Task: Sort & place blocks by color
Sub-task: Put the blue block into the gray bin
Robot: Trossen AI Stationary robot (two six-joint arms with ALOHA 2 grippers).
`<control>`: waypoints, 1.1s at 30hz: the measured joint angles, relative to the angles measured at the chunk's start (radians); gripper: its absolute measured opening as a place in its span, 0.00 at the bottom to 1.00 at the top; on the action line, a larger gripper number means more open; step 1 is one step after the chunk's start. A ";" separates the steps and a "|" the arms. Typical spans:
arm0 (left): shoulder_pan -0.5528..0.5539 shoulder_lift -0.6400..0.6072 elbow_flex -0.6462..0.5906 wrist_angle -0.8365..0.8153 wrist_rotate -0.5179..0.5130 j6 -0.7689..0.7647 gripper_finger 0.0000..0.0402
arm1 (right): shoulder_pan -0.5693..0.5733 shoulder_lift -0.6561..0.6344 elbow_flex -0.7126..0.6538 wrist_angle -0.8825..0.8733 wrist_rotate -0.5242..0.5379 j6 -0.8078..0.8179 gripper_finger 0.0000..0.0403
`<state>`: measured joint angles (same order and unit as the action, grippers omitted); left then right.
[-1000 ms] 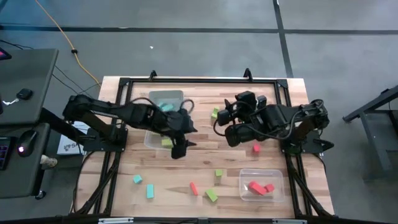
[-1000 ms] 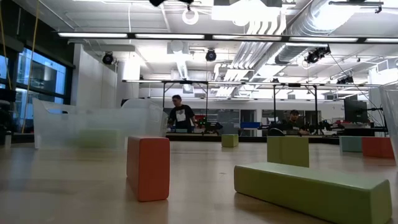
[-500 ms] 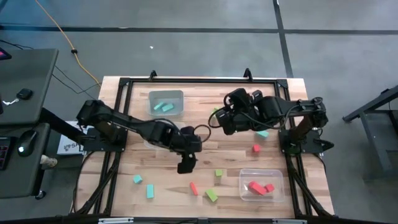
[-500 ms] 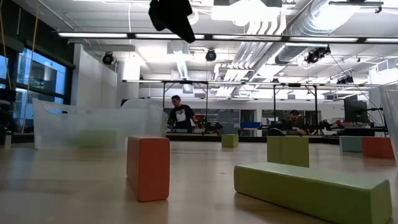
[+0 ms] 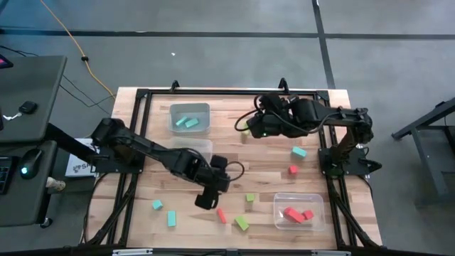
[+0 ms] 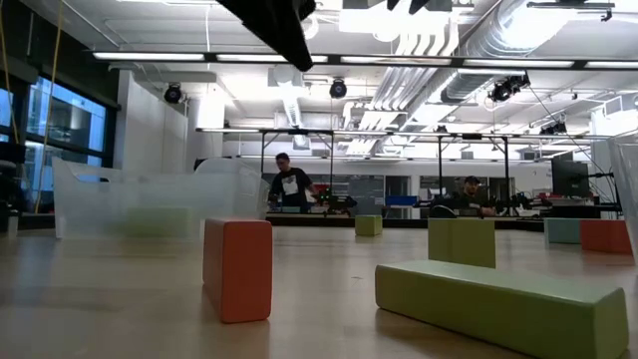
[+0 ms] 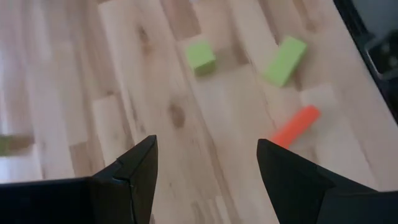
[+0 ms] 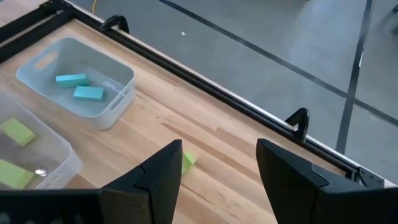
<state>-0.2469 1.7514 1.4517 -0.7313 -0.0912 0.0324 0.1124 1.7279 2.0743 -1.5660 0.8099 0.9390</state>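
While the left arm reaches out over the middle of the table (image 5: 142, 185), its left end effector (image 5: 205, 200) hangs above bare wood with its fingers (image 7: 134, 171) apart and nothing between them, close to a red-orange bar (image 5: 221, 215), a green bar (image 5: 242, 223) and a small green cube (image 5: 249, 198) that lie toward the near edge. Two cyan blocks (image 5: 164, 212) lie near the near left corner. By the near right corner a clear bin (image 5: 281, 200) holds red blocks (image 5: 298, 214). Farther back on the right side, a loose red cube (image 5: 292, 169) and a cyan block (image 5: 299, 151) lie on the wood, well apart from that bin. Partly hidden under the left arm, a second clear bin (image 8: 56, 152) holds green blocks (image 8: 15, 132). Toward the far edge, the right end effector (image 5: 250, 130) hovers with its fingers (image 8: 160, 171) apart and empty, above a small green block (image 8: 188, 160) on the table. Near the far left corner, a third bin (image 5: 173, 108) holds two cyan blocks (image 5: 187, 121). Beyond the table, two people stand in the room.
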 joint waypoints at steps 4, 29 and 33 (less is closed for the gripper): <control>-0.033 0.039 0.001 -0.003 0.006 0.049 0.56 | -0.014 0.000 0.000 0.004 -0.021 0.002 0.49; -0.127 0.007 -0.180 -0.319 0.036 -0.505 0.56 | -0.021 0.000 0.000 0.005 -0.036 0.016 0.49; -0.149 -0.037 -0.217 -0.334 0.034 -0.737 0.56 | -0.021 0.000 -0.001 0.005 -0.036 -0.007 0.49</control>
<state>-0.3964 1.7144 1.2343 -1.0649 -0.0573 -0.7050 0.0913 1.7283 2.0735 -1.5612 0.7742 0.9320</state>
